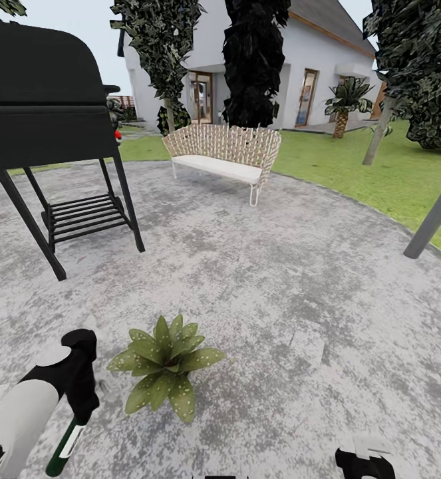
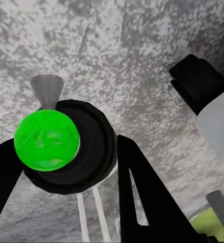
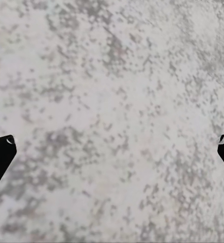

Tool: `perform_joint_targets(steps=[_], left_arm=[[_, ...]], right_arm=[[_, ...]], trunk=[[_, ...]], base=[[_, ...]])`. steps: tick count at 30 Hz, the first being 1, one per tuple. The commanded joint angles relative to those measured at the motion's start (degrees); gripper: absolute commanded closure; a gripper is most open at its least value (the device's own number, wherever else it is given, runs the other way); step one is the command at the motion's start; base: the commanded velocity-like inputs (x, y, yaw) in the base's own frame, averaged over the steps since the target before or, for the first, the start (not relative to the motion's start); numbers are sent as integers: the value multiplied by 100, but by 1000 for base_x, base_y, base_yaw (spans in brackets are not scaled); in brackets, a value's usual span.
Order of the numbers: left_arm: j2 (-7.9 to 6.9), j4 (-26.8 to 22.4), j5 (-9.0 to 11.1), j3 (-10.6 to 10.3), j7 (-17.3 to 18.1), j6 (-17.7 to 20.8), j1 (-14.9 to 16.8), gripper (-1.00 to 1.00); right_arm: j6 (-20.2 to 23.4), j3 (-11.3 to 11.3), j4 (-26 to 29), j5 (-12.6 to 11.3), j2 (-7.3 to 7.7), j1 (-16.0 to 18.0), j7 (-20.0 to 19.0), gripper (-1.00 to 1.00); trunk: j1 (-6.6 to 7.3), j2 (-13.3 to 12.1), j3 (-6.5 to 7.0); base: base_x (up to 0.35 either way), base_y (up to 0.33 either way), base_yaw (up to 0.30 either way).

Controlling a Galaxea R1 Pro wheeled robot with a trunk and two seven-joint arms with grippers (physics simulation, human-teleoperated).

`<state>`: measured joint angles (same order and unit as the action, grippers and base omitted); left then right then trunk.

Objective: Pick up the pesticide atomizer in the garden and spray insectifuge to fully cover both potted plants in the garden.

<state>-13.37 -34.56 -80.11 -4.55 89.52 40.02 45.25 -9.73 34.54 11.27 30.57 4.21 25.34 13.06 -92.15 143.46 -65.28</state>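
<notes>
A round, mottled grey paved patio (image 1: pixel 260 279) fills the near ground, ringed by green lawn (image 1: pixel 380 166) before a white house (image 1: pixel 313 66). A speckled green potted plant (image 1: pixel 163 366) sits near centre; far left stands a black grill (image 1: pixel 40 106), beyond it a wicker bench (image 1: pixel 223 156). The left gripper (image 2: pixel 66 167) clasps the dark green pesticide atomizer (image 1: pixel 64 449) near left; the right gripper (image 3: pixel 112 152) hangs spread, holding nothing.

Colours here: the round mottled grey-and-white paved patio (image 1: pixel 260 279), a low rosette plant with green leaves speckled pale (image 1: pixel 163 372), a matte black barbecue grill (image 1: pixel 44 113), a cream wicker bench with a white seat (image 1: pixel 223 156). The dark green spray bottle with a white label (image 1: pixel 64 449) has a bright green end (image 2: pixel 46 140).
</notes>
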Motion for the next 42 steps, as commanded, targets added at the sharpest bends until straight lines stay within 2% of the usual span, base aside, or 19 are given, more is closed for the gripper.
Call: perform_joint_targets(steps=[1,5,8,9,10,12,17,20,24,29,32,34,36,39,41,42], left_arm=[[4,-2,-23,39,36,60,2,100],[74,5,-7,109,-25,66,2,100],[26,152,-18,120,-60,67,2,100],[10,223,-20,156,-123,67,2,100],[-2,317,-22,283,-321,62,2,100],[-1,363,-20,439,-498,54,2,100],[28,326,-14,594,-563,46,3,100],[51,282,-15,675,-559,43,9,100],[83,225,-15,681,-534,66,32,100],[110,-150,-35,663,-295,92,153,100],[162,-348,-91,633,41,100,486,100],[229,-382,-115,610,48,129,798,100],[343,-371,-267,599,48,161,1099,100],[548,-305,-641,598,48,169,1502,100],[799,-274,-1270,601,48,175,1712,100],[893,-266,-1499,609,48,177,1777,100]], right_arm=[[-28,44,-9,48,-4,6,12,-100],[-28,44,-4,45,-23,6,19,-100],[-28,46,4,45,-25,6,21,-100],[-28,47,10,43,-25,6,21,-100],[-28,45,14,44,-30,6,25,-100],[-28,44,15,45,-33,6,28,-100],[-28,44,11,45,-34,6,30,-100],[-28,49,14,38,-35,6,30,-100],[-28,47,11,45,-35,6,21,-100],[-28,46,6,45,-36,6,26,-100],[-28,44,-2,45,-42,6,29,-100],[-28,44,-8,45,-43,6,29,-100],[-25,44,-10,45,-43,6,30,-100],[-21,44,-10,45,-46,6,30,-100],[-20,44,-11,45,-44,6,30,-100],[-20,44,-11,45,-44,6,30,-100]], trunk=[[1,2,-5],[1,2,-5],[1,2,-5],[1,2,-5],[1,2,-5],[1,2,-5],[1,2,-5],[1,2,-5],[1,2,-6],[1,2,-6],[1,2,-6],[1,2,-6],[1,2,-6],[1,2,-6],[1,2,-6],[1,2,-6]], base=[[0,0,0],[0,0,0],[0,0,0],[0,0,5],[0,0,153],[0,0,230],[-92,-62,272],[-222,-159,179],[-234,-168,11],[-171,-123,27],[-21,-15,225],[-4,-3,268],[-1,-1,275],[0,0,277],[0,0,278],[0,0,278]])
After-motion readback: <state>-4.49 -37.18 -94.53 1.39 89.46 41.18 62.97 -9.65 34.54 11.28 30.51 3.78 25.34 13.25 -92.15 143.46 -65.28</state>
